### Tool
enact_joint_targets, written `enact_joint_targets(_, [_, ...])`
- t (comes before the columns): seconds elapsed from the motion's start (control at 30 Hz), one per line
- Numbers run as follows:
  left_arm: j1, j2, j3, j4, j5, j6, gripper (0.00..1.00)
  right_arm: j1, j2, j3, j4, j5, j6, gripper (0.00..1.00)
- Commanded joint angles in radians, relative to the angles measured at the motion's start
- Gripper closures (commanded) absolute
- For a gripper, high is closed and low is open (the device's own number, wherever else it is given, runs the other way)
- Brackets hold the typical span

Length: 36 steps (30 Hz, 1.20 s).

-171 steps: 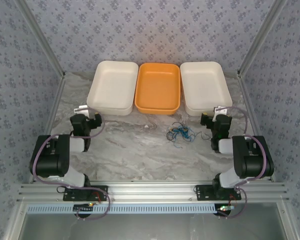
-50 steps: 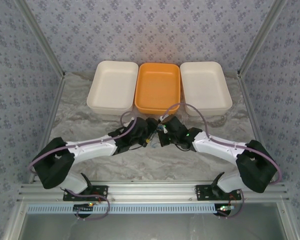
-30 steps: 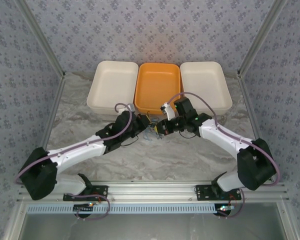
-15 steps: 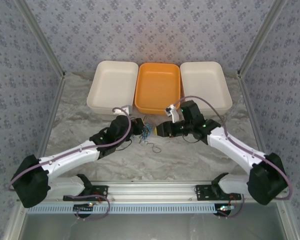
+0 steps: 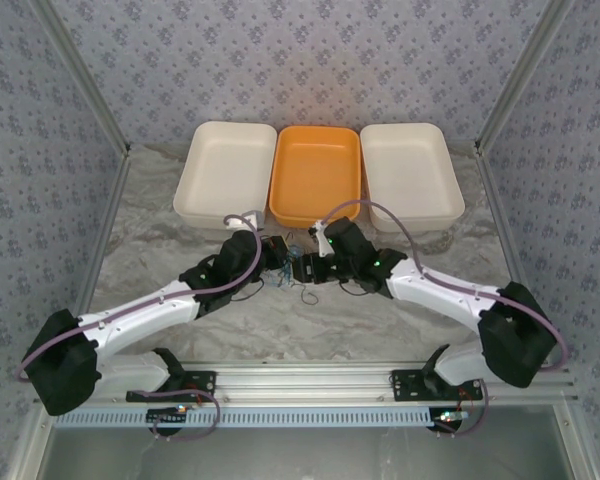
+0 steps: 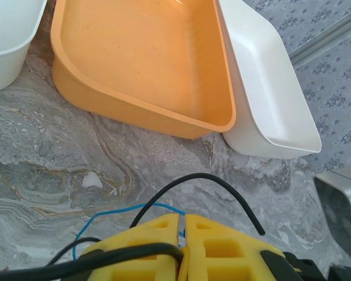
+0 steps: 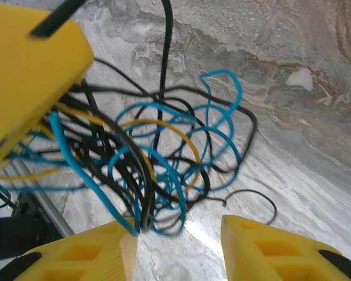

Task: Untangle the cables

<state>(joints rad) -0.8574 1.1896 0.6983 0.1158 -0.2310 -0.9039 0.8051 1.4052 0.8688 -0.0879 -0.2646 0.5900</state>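
Two hands meet at the middle of the top view, just below the orange tray (image 5: 317, 170), with the cables (image 7: 158, 158) bunched between them. The left hand (image 6: 182, 225) is clenched on the cables: its fingers sit pressed together, with a black strand and a blue one looping out from them toward the upper part of its wrist view. In the right wrist view the knot of black, blue and tan strands spills down from that grip at upper left, above the tabletop (image 5: 150, 240). The right hand (image 7: 178, 232) is released, its fingers standing apart at the bottom of that frame with a few strands ending just beside the lower-left finger. The step in hand looks like the first separation, one hand anchoring the bundle while the other goes in for a strand. The next move likely calls for closing on a single outer loop, such as the blue one at upper right, then drawing it away gently so the knot loosens rather than tightens.
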Motion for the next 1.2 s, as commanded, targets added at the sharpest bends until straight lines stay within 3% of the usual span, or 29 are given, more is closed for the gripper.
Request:
enact_joint_targets(0.0, [0.006,-0.014,-0.007,0.022,0.02,-0.012,1.0,0.017,0.055,0.061,0.041,0.063,0.031,0.61])
enact_joint_targets(0.03, [0.005,-0.019,-0.008,0.02,0.026,-0.012,1.0,0.013,0.063,0.06,0.051,0.072,0.043,0.66])
enact_joint_targets(0.17, [0.005,-0.061,-0.018,-0.025,0.032,-0.011,1.0,-0.037,0.046,0.053,0.056,0.083,0.054,0.99])
enact_joint_targets(0.27, [0.007,-0.115,-0.032,-0.087,0.02,0.001,1.0,-0.082,0.004,0.086,-0.068,0.15,-0.006,1.0])
enact_joint_targets(0.37, [0.013,-0.157,-0.043,-0.153,-0.01,0.014,1.0,-0.122,-0.028,0.117,-0.161,0.141,-0.053,1.0])
enact_joint_targets(0.63, [0.038,-0.18,-0.065,-0.278,-0.116,-0.001,1.0,-0.061,-0.001,0.172,-0.303,0.241,-0.113,1.0])
enact_joint_targets(0.77, [0.037,-0.165,-0.063,-0.294,-0.124,-0.018,1.0,-0.038,-0.019,0.105,-0.244,0.208,-0.088,0.75])
enact_joint_targets(0.83, [0.038,-0.166,-0.069,-0.284,-0.124,-0.031,1.0,-0.024,-0.069,0.032,-0.182,0.209,-0.06,0.68])
enact_joint_targets(1.03, [0.042,-0.171,-0.069,-0.278,-0.129,-0.052,1.0,0.042,-0.159,-0.198,-0.009,0.256,-0.003,0.56])
enact_joint_targets(1.17, [0.043,-0.19,-0.073,-0.292,-0.138,-0.064,1.0,0.068,-0.092,-0.239,-0.021,0.335,0.283,0.55])
